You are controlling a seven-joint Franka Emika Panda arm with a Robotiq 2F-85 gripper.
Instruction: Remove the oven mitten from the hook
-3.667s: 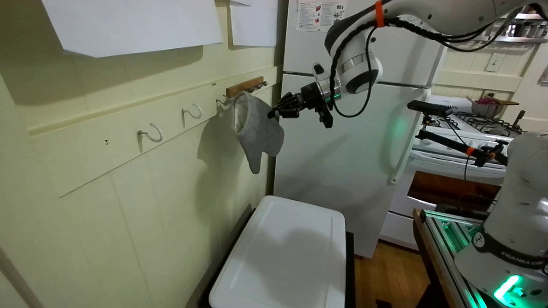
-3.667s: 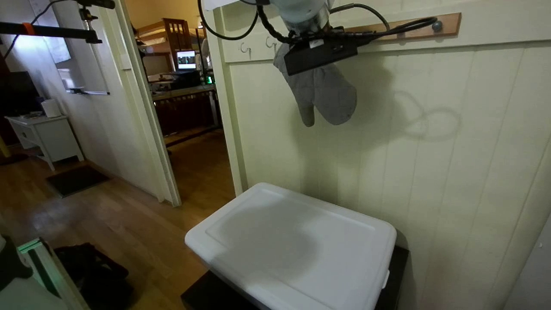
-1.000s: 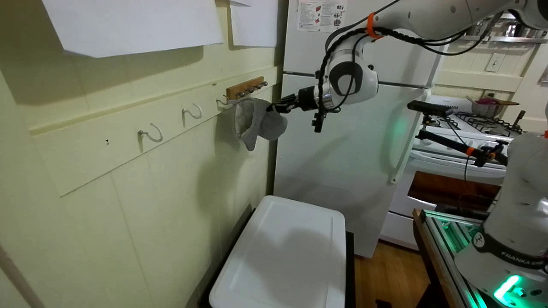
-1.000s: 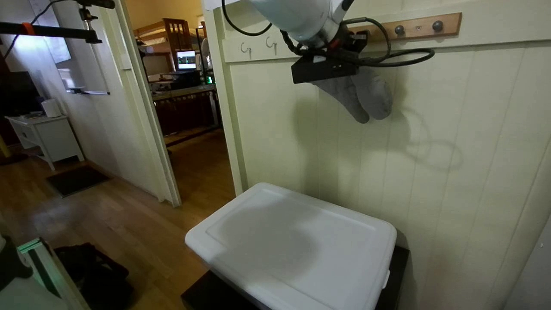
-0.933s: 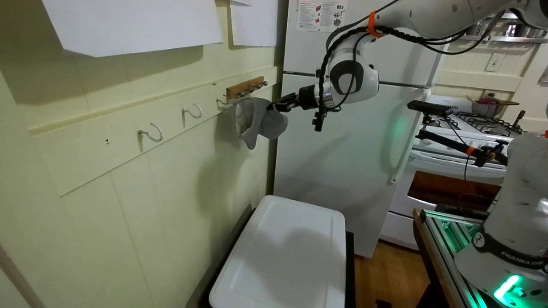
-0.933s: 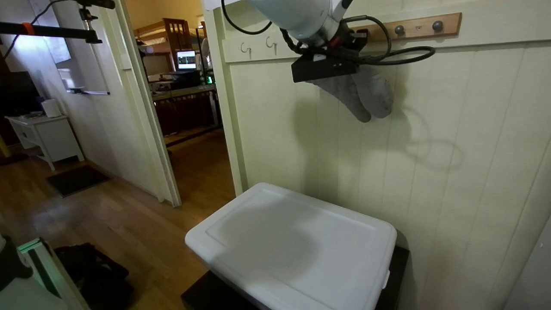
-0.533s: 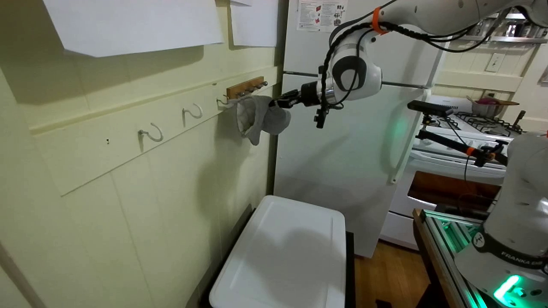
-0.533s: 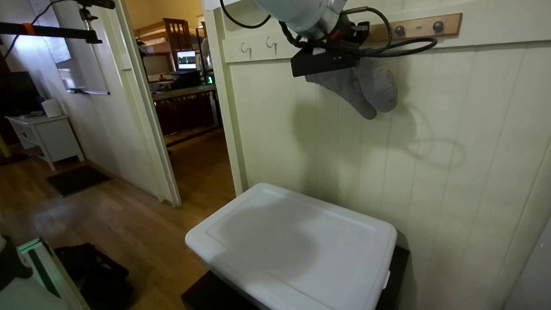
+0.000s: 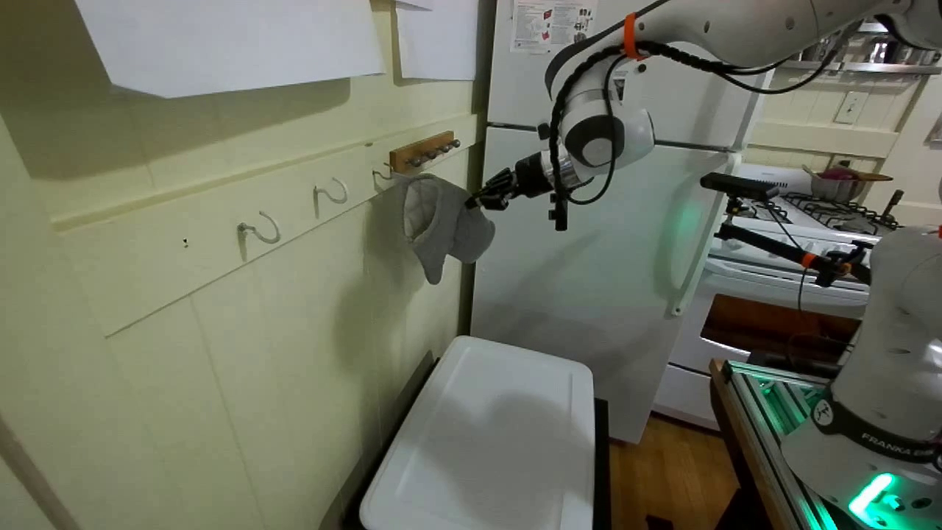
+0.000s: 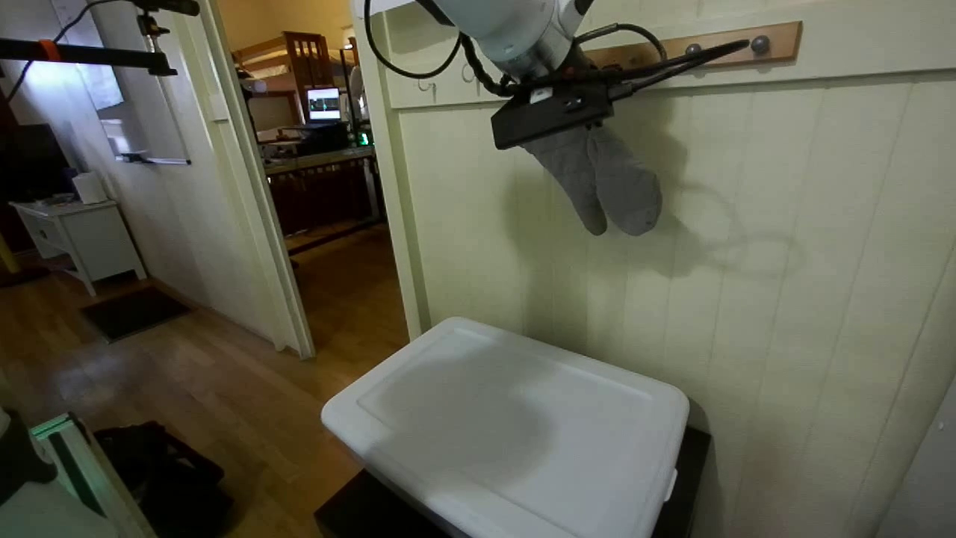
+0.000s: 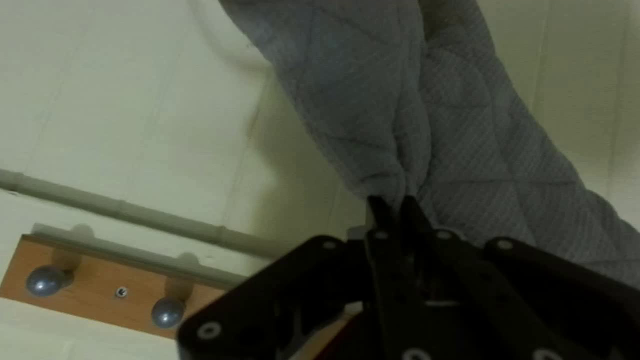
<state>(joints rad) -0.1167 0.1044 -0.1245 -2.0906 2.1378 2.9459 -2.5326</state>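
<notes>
Three thin, pale hooks (image 9: 266,241) are mounted in a row along a board (image 9: 154,265) on the yellowish wall (image 9: 221,442) in an exterior view. At the hook (image 9: 381,177) farthest from that camera, the grey oven mitten (image 9: 441,228) is held up, its cuff opening turned toward the view and its thumb pointed downward. The top corner of the cuff is placed right at that hook; whether a loop is caught on it cannot be made out. In the wrist view, a fold of the mitten is seen pinched by the gripper (image 11: 395,204), whose jaws are clenched on the quilted cloth. In an exterior view, the upper part of the mitten is hidden behind a black box (image 10: 549,118) mounted on the arm (image 10: 515,30). Just beyond the farthest hook, a wooden rack (image 9: 421,149) is fixed, and a white, lidded bin (image 10: 508,418) is set well below the mitten.
</notes>
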